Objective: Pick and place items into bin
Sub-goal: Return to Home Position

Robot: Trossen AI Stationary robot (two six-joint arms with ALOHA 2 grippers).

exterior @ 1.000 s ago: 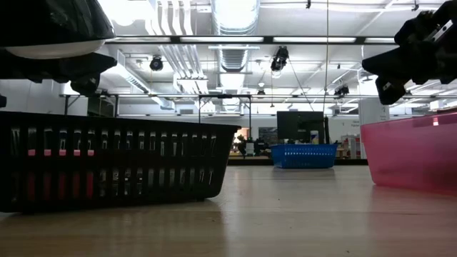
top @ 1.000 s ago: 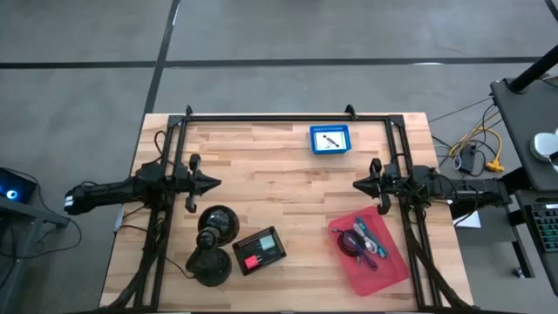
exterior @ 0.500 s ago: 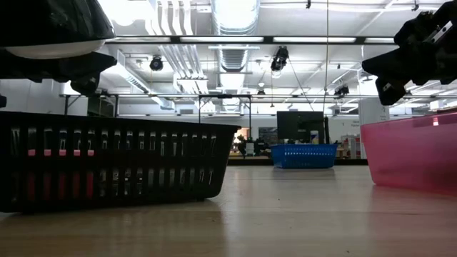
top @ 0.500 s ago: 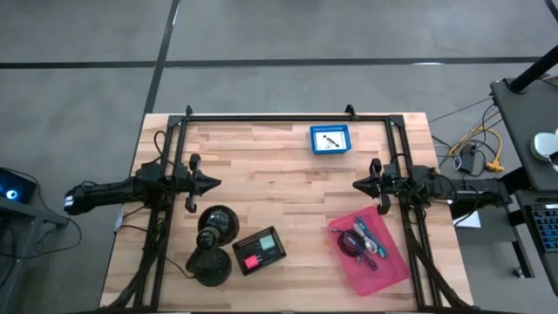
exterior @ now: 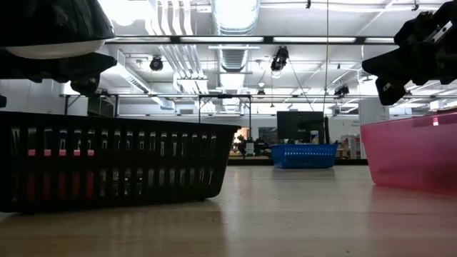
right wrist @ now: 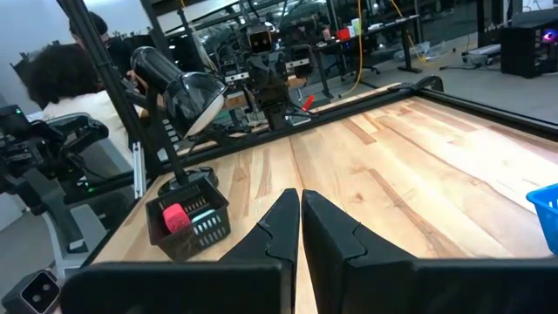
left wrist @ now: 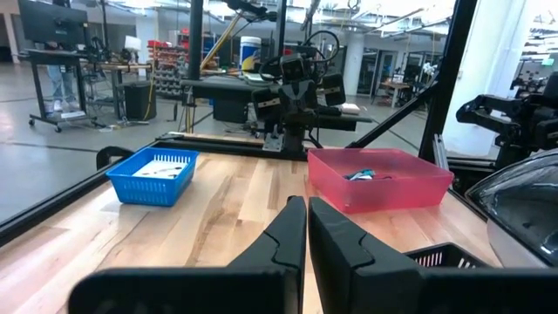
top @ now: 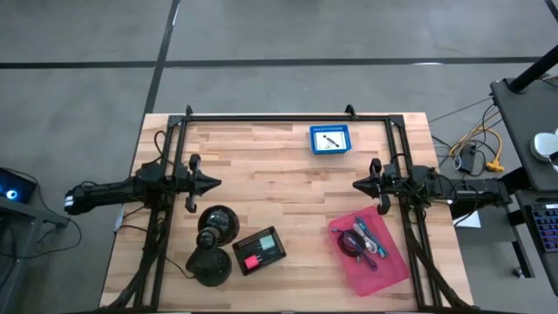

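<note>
High view, looking straight down on a pale wooden tabletop [top: 279, 196]. The left arm [top: 113, 191] reaches in from the left edge and the right arm [top: 453, 193] from the right. Both are raised and level, tips facing each other, well apart across bare wood. Each wrist view shows that arm's jaws pressed together and holding nothing.

No loose item lies on the open wood. A pink bin [top: 389, 267] sits near the right arm. It holds a coiled dark cable [top: 350, 243], a teal-handled tool [top: 363, 228] and a purple pen [top: 377, 249], lying close together. A black bin [top: 280, 243] near the front holds a small pink adapter [top: 252, 261]. A blue bin [top: 315, 139] at the far edge holds something pale and flat, too small to identify. One black desk lamp stands just beside the black bin.

Handling, as a judgement: everything here looks light. The cable is probably soft and floppy, best pinched across the whole coil so no loop slips free. The pen and the tool look stiff, slim and smooth, so they are best taken across the middle of the shaft. The adapter looks like a hard little block, to be gripped on two flat opposite faces.
</note>
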